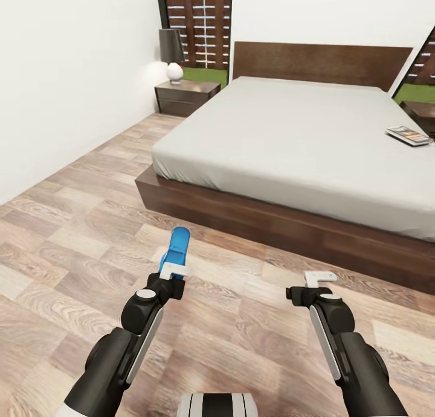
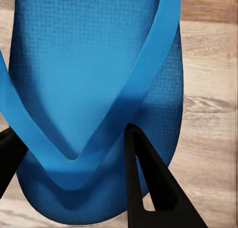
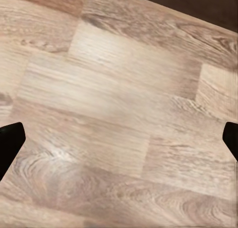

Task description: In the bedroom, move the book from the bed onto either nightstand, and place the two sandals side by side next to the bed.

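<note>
My left gripper (image 1: 174, 272) is shut on a bright-blue sandal (image 1: 178, 245), which sticks out forward from it above the wood floor, a short way from the bed's foot corner. In the left wrist view the sandal (image 2: 94, 89) shows its strap side, with a black finger (image 2: 148, 188) pressed on it. The second sandal is out of view. The book (image 1: 409, 135) lies flat on the light-grey mattress of the bed (image 1: 284, 133), near its far right edge. My right gripper (image 1: 320, 278) hangs open over bare floor (image 3: 119, 104), holding nothing. A nightstand (image 1: 186, 96) with a lamp stands left of the headboard.
A white wall (image 1: 66, 72) runs along the left. A second dark nightstand (image 1: 423, 110) peeks out at the bed's right side. Windows with a slatted fence (image 1: 202, 18) flank the headboard. Open plank floor (image 1: 78, 235) lies between the wall and the bed.
</note>
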Controlling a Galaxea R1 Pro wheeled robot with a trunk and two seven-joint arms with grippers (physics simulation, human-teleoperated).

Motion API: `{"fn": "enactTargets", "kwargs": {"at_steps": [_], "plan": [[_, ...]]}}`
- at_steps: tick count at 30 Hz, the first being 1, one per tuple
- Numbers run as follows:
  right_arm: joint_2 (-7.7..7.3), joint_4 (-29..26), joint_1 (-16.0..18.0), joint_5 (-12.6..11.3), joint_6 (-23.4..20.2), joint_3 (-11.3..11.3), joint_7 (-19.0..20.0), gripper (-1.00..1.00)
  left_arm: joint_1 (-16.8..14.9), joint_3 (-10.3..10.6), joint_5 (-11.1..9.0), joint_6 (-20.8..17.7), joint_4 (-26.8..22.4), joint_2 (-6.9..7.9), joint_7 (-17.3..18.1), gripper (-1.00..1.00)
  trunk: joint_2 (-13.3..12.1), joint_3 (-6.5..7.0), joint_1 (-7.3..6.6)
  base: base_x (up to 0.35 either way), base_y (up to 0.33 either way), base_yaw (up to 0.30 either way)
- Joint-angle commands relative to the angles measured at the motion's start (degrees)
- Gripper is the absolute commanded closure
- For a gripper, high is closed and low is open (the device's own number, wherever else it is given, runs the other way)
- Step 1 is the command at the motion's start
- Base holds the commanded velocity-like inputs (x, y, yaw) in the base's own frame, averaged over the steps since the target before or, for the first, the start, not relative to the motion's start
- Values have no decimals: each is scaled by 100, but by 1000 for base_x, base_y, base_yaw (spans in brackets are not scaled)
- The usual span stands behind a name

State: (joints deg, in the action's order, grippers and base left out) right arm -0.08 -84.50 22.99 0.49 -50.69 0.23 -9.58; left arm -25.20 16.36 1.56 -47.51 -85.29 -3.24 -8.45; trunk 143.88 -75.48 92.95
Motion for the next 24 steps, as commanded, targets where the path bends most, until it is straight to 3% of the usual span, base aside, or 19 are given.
{"fn": "enactTargets", "kwargs": {"at_steps": [1,17,19,24], "plan": [[-1,-5,3,4,-29,3,-9,-100,-3,8,19,-30,-6,0,-27,100,2,0,-1,0,0,-256],[-1,-5,3,4,-37,8,-9,-100,-3,18,13,-30,-6,-2,-26,100,2,8,-1,0,0,-283],[-3,-5,3,4,-37,6,-9,-100,-3,140,4,-30,-6,-2,-29,100,2,10,-1,0,0,-287],[-4,-5,3,4,-37,3,-9,-100,-3,172,2,-30,-6,-2,-33,100,2,27,-1,0,0,-287]]}}
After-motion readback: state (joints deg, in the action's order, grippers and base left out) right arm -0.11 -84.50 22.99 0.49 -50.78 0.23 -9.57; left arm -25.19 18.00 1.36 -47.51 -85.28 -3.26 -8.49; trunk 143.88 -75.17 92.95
